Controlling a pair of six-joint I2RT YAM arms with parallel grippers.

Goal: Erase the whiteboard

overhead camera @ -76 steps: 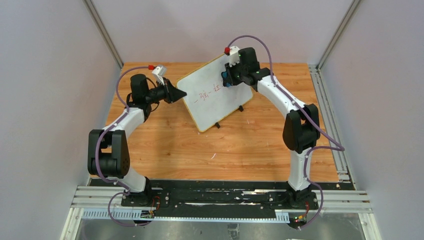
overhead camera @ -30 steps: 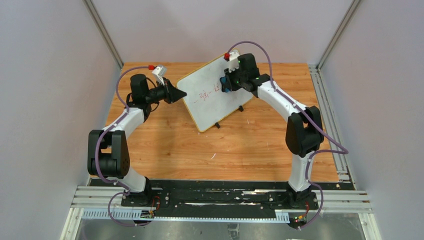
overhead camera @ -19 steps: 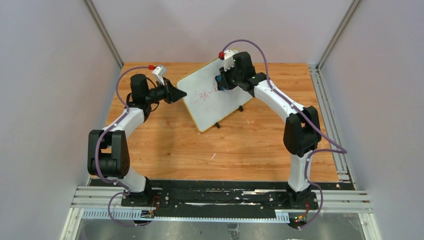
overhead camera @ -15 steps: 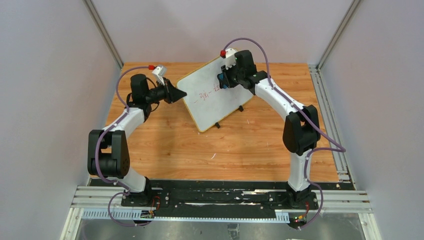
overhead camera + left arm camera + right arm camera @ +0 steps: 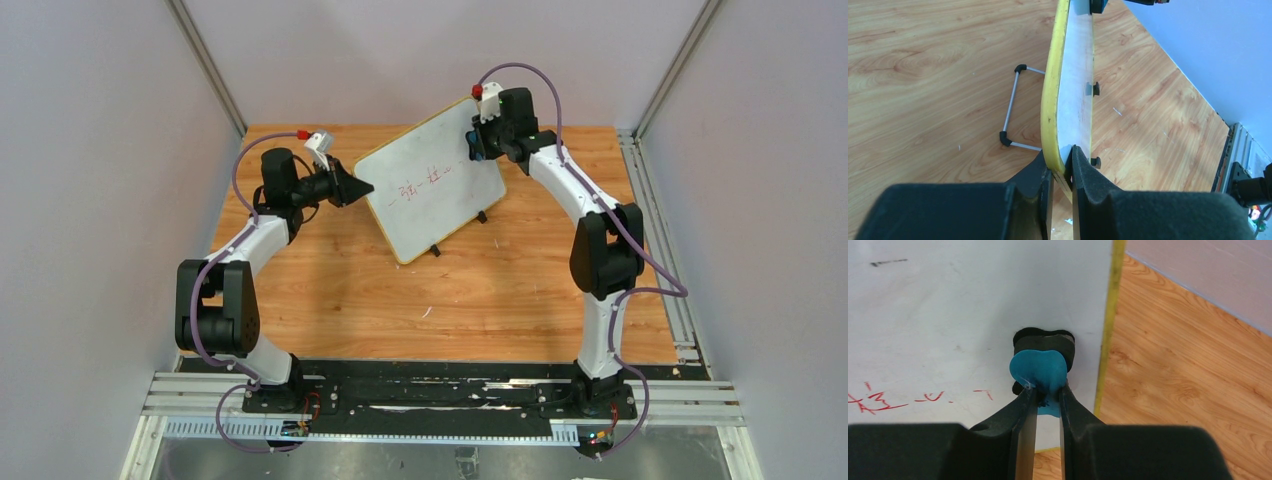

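The whiteboard (image 5: 430, 200), white with a thin yellow frame, stands tilted on the wooden table. Red handwriting (image 5: 420, 183) runs across its middle. My left gripper (image 5: 362, 188) is shut on the board's left edge. In the left wrist view the yellow rim (image 5: 1050, 100) sits pinched between the left gripper's (image 5: 1062, 167) black pads. My right gripper (image 5: 476, 145) is at the board's upper right corner, shut on a blue eraser (image 5: 1040, 367) with a black pad. The eraser presses on the white surface (image 5: 948, 315) close to the yellow right edge. Red marks (image 5: 878, 402) lie to its left.
The board's wire stand leg (image 5: 1010, 107) rests on the table behind it, and small black feet (image 5: 435, 250) show at its lower edge. Grey walls close in on three sides. A metal rail (image 5: 660, 250) runs along the table's right side.
My right gripper has carried the eraser from the board's middle to its upper right corner. The left gripper and the board have not moved. The red writing still shows.
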